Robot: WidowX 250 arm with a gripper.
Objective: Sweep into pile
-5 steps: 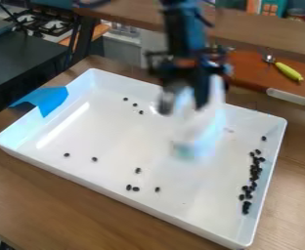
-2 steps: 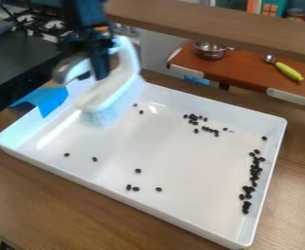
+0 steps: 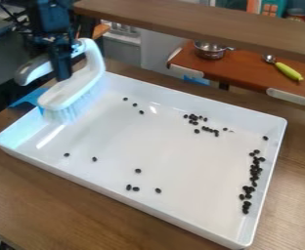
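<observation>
Brown wood is seen on the table (image 3: 57, 205), where a big white tray (image 3: 155, 151) is set, and a metal pot (image 3: 209, 50) is put on a red-brown board (image 3: 247, 68) at the back. Over the left end of the tray, close to some blue tape (image 3: 26, 99), a white brush (image 3: 70, 93) is held by its handle (image 3: 85, 50), which is pinched tight in the black gripper (image 3: 62, 73). By its look, the brush is light and stiff on top, and its bristles (image 3: 70, 111) are likely soft and bendy. It is best held in the middle of the handle, as is done here, so that it is not twisted when it is pushed. The bristles are pointed down, and the long side of the brush is lined up from the upper right to the lower left of the view. The gray handle tip (image 3: 26, 77) is pointed out to the left. Whether the tray is touched by the bristles cannot be told. Small dark beans (image 3: 255, 171) are bunched by the right wall and near the far wall, and a few are spread about. They are likely hard and light, so they could be rolled away if they are pushed too fast.
</observation>
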